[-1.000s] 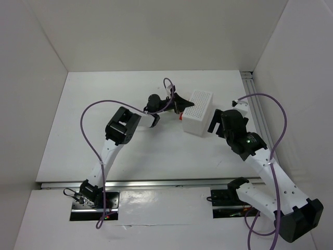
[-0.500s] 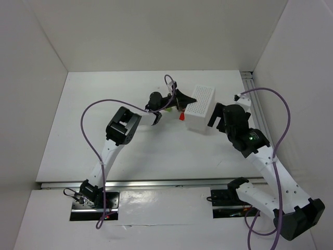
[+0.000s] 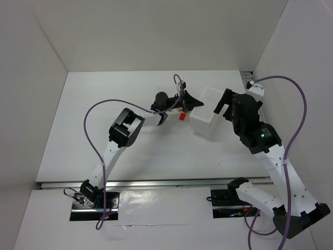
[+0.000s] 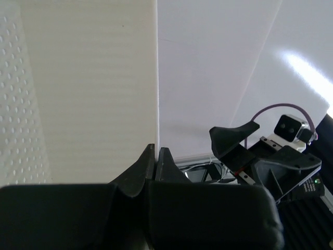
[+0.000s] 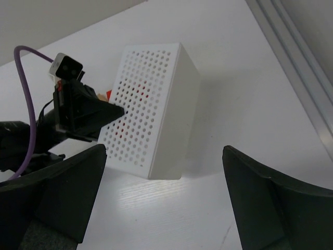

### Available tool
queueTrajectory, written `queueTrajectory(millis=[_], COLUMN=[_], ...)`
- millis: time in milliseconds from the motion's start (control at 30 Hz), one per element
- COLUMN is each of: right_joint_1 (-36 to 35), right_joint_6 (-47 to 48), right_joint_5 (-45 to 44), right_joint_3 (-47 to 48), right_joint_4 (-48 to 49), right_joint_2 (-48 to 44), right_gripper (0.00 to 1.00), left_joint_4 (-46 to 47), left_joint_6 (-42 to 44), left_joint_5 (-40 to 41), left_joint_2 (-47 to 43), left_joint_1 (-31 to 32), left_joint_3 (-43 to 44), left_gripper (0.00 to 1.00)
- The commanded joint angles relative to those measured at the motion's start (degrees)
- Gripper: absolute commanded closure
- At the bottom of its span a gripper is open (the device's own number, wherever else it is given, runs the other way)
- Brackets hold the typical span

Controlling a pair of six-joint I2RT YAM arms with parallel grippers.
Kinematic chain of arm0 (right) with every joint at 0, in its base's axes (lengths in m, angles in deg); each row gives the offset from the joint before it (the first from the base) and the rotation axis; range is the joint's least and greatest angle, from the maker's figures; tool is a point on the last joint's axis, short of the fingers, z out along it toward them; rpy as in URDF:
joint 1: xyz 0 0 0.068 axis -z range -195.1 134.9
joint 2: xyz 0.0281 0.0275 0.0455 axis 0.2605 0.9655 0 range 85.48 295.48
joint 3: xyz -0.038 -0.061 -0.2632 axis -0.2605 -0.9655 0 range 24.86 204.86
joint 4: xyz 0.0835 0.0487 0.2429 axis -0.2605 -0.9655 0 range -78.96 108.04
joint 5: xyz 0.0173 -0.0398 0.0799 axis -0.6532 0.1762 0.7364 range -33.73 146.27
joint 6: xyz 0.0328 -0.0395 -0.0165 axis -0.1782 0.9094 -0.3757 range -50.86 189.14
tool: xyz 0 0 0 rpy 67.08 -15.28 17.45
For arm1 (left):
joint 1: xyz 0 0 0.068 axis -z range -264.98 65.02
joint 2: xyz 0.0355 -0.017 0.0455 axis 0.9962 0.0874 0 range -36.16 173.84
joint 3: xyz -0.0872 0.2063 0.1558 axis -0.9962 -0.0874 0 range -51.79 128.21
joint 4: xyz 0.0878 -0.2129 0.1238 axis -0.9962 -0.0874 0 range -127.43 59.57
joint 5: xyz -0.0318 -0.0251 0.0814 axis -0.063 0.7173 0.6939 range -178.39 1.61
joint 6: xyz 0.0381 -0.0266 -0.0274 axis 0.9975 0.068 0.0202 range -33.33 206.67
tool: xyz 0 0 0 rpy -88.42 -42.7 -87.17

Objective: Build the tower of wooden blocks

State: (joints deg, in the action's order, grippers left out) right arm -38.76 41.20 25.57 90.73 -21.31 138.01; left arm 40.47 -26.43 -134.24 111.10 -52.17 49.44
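Left gripper (image 4: 156,151) is closed on the left wall of the box (image 3: 207,110). Right gripper (image 5: 164,153) is wide open and empty, just off the box's right side. One red block (image 3: 182,116) lies on the table (image 3: 104,130) just left of the box, and more red shows through the box's perforated face.

Nothing legible anywhere in the three views: no text, label, brand, number or sign to be read.
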Motion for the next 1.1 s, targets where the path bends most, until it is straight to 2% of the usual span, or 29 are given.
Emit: queueTrajectory(millis=[0, 100, 200, 233, 267, 300, 333, 367, 400, 433, 467, 533, 600, 633, 733, 767, 933, 1067], right_joint_1=[-0.33, -0.33, -0.33, -0.33, -0.33, -0.33, -0.33, -0.33, -0.33, -0.33, -0.33, -0.33, -0.33, -0.33, -0.33, -0.33, -0.33, -0.33], right_joint_6=[2.10, 3.33, 3.33, 3.94, 3.95, 3.95, 4.47, 4.48, 4.48, 4.48, 4.48, 4.48, 5.00, 5.00, 5.00, 5.00, 3.86, 3.25], right_joint_5=[-6.11, -7.53, -8.76, -9.46, -9.47, -9.99, -10.00, -10.00, -10.00, -9.47, -9.47, -8.76, -8.76, -8.16, -5.97, -5.26, 0.53, 3.27], right_joint_3=[4.79, 6.99, 9.02, 9.54, 9.54, 10.07, 10.07, 10.07, 10.59, 10.60, 10.60, 10.60, 9.90, 9.90, 10.42, 10.42, 9.20, 8.05], right_joint_4=[-3.10, -3.63, -2.93, -2.23, -1.61, -0.56, -0.03, 0.85, 1.47, 1.99, 3.31, 3.85, 5.33, 5.34, 5.87, 5.87, 7.80, 9.12], right_joint_2=[0.64, 1.17, 1.78, 1.78, 1.78, 1.78, 1.78, 1.78, 1.78, 1.78, 2.31, 2.93, 5.20, 5.99, 9.60, 11.26, 15.31, 19.09], right_gripper=[0.00, 0.00, 0.00, 0.00, 0.00, 0.00, 0.00, 0.00, 0.00, 0.00, 0.00, 0.00, 0.00, 0.00, 0.00, 0.00, 0.00, 0.00], left_joint_4=[27.72, 24.49, 6.34, -1.03, -19.47, -30.61, -42.30, -62.17, -69.33, -75.14, -85.03, -94.75, -105.98, -109.01, -117.10, -120.26, -117.31, -116.42], left_joint_6=[-11.52, -9.61, 0.65, 11.13, 17.76, 25.31, 40.78, 47.38, 56.14, 59.71, 63.14, 73.48, 78.97, 83.96, 90.67, 92.95, 97.01, 100.09], left_joint_5=[0.58, -3.18, -13.89, -18.45, -19.97, -20.68, -19.73, -18.68, -16.75, -15.95, -14.90, -9.48, -4.72, 0.44, 14.85, 27.00, 45.12, 58.11], left_joint_2=[-0.75, -1.62, -7.50, -9.69, -11.97, -16.43, -18.39, -21.02, -21.92, -22.80, -23.68, -26.58, -28.16, -30.00, -32.82, -34.57, -36.61, -31.97], left_joint_1=[0.05, 0.58, 0.58, 0.58, -0.12, -0.64, -2.13, -3.01, -4.15, -6.52, -7.76, -11.09, -13.29, -15.31, -18.39, -20.32, -24.91, -25.87], left_joint_3=[4.85, 7.30, 8.81, 9.33, 9.34, 10.12, 11.17, 14.05, 15.30, 17.23, 18.03, 20.05, 22.95, 23.57, 24.19, 22.71, 15.76, 15.84], left_gripper=[1.00, 1.00, 1.00, 1.00, 1.00, 1.00, 1.00, 1.00, 1.00, 1.00, 1.00, 1.00, 1.00, 1.00, 1.00, 1.00, 1.00, 1.00])
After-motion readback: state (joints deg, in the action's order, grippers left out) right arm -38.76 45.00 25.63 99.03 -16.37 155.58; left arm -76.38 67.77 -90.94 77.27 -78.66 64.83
